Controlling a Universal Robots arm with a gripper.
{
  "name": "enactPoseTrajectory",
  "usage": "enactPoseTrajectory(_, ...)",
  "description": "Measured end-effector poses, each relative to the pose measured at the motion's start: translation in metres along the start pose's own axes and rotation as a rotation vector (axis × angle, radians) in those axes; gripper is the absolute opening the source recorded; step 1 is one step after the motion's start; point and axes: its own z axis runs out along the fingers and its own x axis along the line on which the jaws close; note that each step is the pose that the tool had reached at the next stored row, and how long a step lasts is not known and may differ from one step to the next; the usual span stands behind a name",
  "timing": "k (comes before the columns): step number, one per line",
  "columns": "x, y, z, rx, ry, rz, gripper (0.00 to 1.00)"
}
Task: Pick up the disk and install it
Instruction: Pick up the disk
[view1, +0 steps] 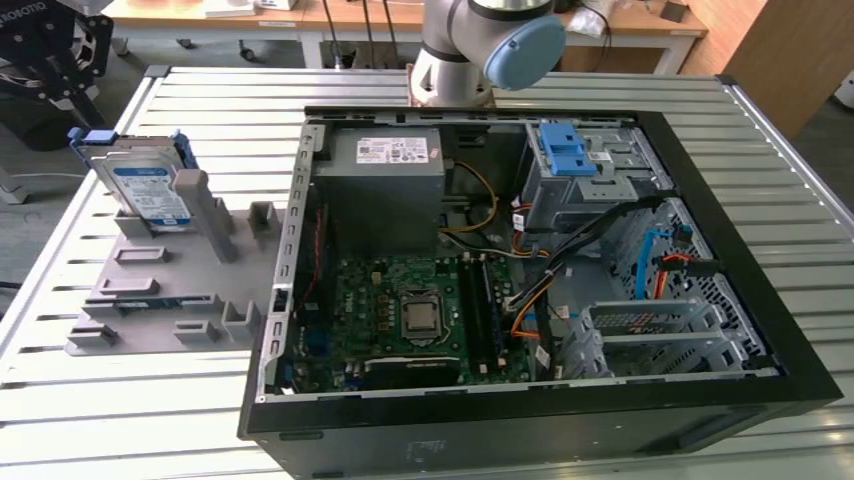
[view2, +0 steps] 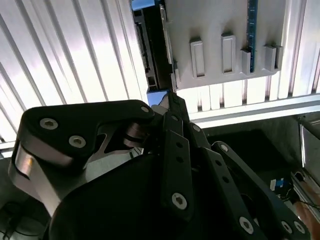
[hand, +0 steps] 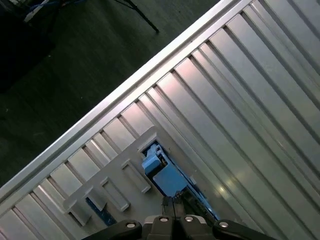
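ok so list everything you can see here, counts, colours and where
disk: one, silver with blue frame, standing on edge in the fixture tray
fixture tray: one, grey, on the table at the exterior view's left of the case
computer case: one, black, open, mid table
power supply: one, grey, inside the case
motherboard: one, green, on the case floor
latch: one, blue, on a grey cage in the case
table: one, silver, slatted
arm: one, grey, behind the case
gripper: one, black, shut, above the disk
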Motion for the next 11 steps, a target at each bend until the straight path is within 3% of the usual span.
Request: enactPoseTrajectory(11, 0.0000, 0.0000, 0.0019, -0.0066, -0.0033, -0.200, 0.11)
